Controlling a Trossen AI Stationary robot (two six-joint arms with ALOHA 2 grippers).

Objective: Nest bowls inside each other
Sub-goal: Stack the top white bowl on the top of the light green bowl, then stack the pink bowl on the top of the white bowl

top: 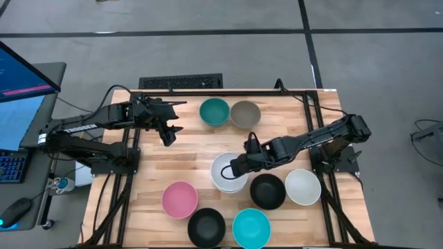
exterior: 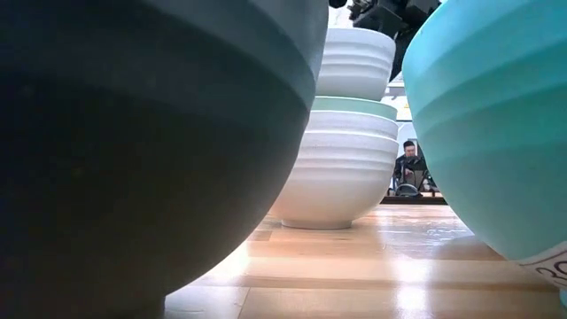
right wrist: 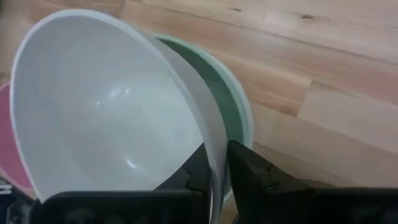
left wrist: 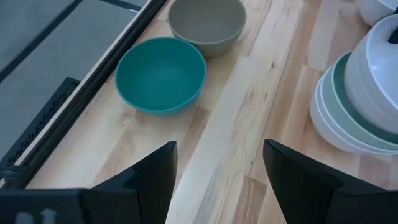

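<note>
Nearest you sit a black bowl (top: 206, 226) and a cyan bowl (top: 250, 227), with pink (top: 180, 199), a second black (top: 267, 191) and a white bowl (top: 302, 187) just behind. At the table's middle, your right gripper (top: 236, 166) pinches the rim of a white bowl (right wrist: 106, 112), tilted over the stack (top: 223, 181) with its sage green bowl (right wrist: 227, 102). Farther off, teal (top: 214, 111) and taupe (top: 244, 114) bowls touch, and your left gripper (top: 168, 123) hangs half open, holding nothing.

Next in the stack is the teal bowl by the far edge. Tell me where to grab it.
Pinch the teal bowl at its rim, one finger inside and one outside, coming down from above. It sits upright and open. Take the side away from the taupe bowl; the open left end effector is nearest.
</note>
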